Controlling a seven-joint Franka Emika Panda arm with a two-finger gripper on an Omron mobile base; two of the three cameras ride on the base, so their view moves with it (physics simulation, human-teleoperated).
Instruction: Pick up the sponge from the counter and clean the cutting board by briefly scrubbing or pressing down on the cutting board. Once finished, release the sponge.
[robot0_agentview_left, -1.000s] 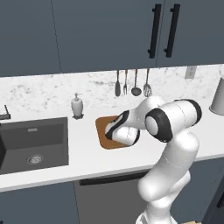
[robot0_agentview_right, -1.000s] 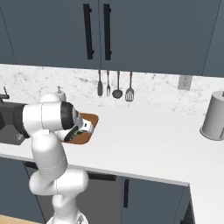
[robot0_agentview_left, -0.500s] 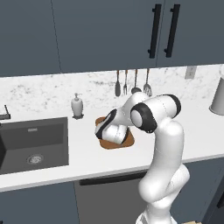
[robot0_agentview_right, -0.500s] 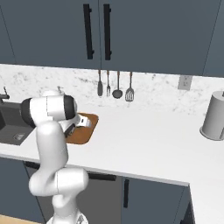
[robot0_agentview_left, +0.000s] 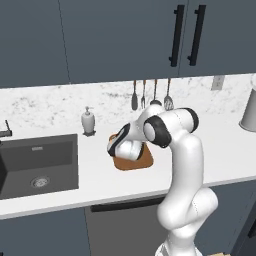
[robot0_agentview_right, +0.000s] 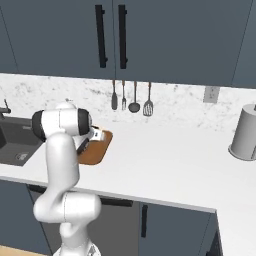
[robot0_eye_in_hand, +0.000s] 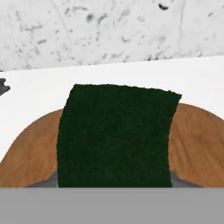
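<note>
Left base view: the gripper (robot0_agentview_left: 116, 148) hangs low over the cutting board (robot0_agentview_left: 137, 159), well back from the counter (robot0_agentview_left: 225, 150)'s front edge.

Right base view: the hand hides the board's left part.

Hand view: jaws closed on the sponge (robot0_eye_in_hand: 114, 135), dark green face filling the middle, board directly beneath; pressing straight down should meet wood.
</note>
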